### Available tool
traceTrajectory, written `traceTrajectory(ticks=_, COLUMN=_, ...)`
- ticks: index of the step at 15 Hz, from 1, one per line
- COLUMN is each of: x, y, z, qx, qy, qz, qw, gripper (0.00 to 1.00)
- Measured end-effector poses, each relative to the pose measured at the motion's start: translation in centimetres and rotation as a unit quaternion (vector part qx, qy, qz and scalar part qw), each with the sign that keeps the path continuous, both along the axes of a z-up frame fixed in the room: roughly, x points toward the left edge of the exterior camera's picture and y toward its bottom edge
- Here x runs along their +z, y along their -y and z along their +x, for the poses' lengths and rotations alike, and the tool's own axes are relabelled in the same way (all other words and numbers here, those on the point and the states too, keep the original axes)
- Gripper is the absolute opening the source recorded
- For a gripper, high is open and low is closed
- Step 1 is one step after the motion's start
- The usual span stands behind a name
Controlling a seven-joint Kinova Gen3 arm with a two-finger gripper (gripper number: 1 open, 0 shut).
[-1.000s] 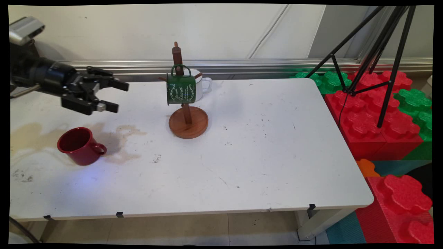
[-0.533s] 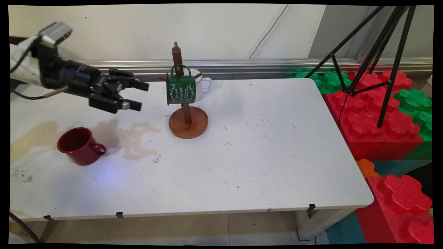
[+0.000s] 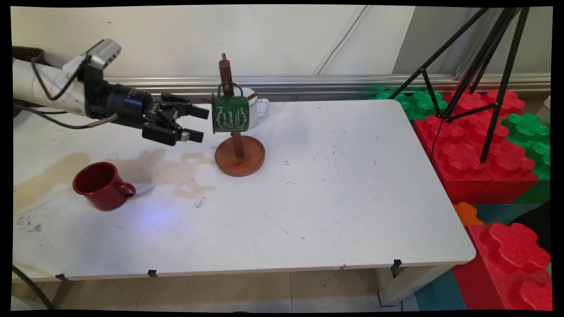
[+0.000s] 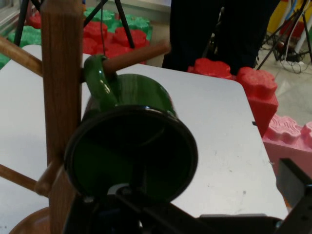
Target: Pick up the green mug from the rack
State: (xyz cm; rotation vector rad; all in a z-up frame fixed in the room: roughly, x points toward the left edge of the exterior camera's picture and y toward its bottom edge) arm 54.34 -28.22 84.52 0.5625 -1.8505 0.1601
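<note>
A green enamel mug [image 3: 230,113] with white lettering hangs by its handle from a peg of the wooden mug tree [image 3: 239,149] at the back middle of the table. My gripper [image 3: 200,123] is held level just left of the mug, open, with one fingertip level with its upper part and one near its lower edge. In the hand view the green mug [image 4: 131,151] shows its open mouth straight ahead, close up, hooked on a peg [image 4: 134,54] of the wooden post [image 4: 61,78]. A white mug [image 3: 257,107] hangs behind the green one.
A red mug [image 3: 101,185] stands upright at the front left of the table [image 3: 335,193], beside a brownish stain [image 3: 176,169]. Red and green foam blocks [image 3: 480,141] and a black tripod [image 3: 480,66] stand off the right edge.
My arm has moved a short way to the right, from near the red mug to just beside the green mug. The fingers have stayed open, and the mugs have not moved.
</note>
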Motion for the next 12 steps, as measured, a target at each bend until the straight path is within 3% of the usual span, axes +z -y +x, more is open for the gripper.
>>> traceTrajectory(ticks=12, x=-2.3, y=2.5, z=-2.5, qx=0.022, qy=-0.033, qz=0.007, qw=0.9992, gripper=1.00)
